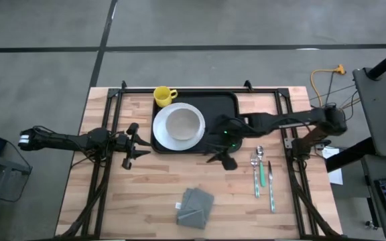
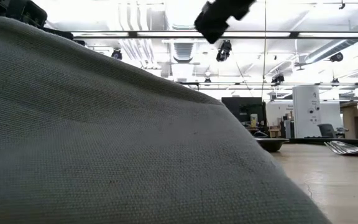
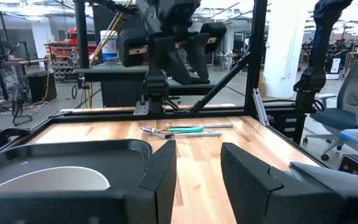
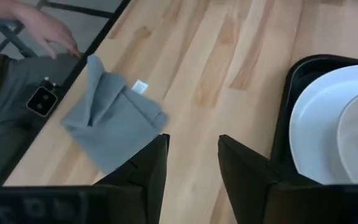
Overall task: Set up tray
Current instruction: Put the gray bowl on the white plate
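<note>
- The grey folded napkin (image 1: 195, 206) lay at the near edge of the wooden surface (image 1: 153, 184), apart from everything else and well short of both arms.
- The right pincer (image 1: 221, 157) hovered just off the near long edge of the tray (image 1: 223, 107), its jaws parted with nothing between them; the napkin lay nearer than it and toward the left arm's side (visible ahead of its fingers in the right wrist view).
- The left pincer (image 1: 131, 145) stood beside the tray's left short edge, jaws likewise parted and empty.
- A spoon, fork and knife (image 1: 264, 173) lay on the right, handles running near to far.
- The tray sat at the far middle, long axis left to right, carrying the white plate (image 1: 178, 126) with a yellow mug (image 1: 164, 96) at its far left corner.
- Judgement: the right arm was the nearer to both napkin and cutlery.
</note>
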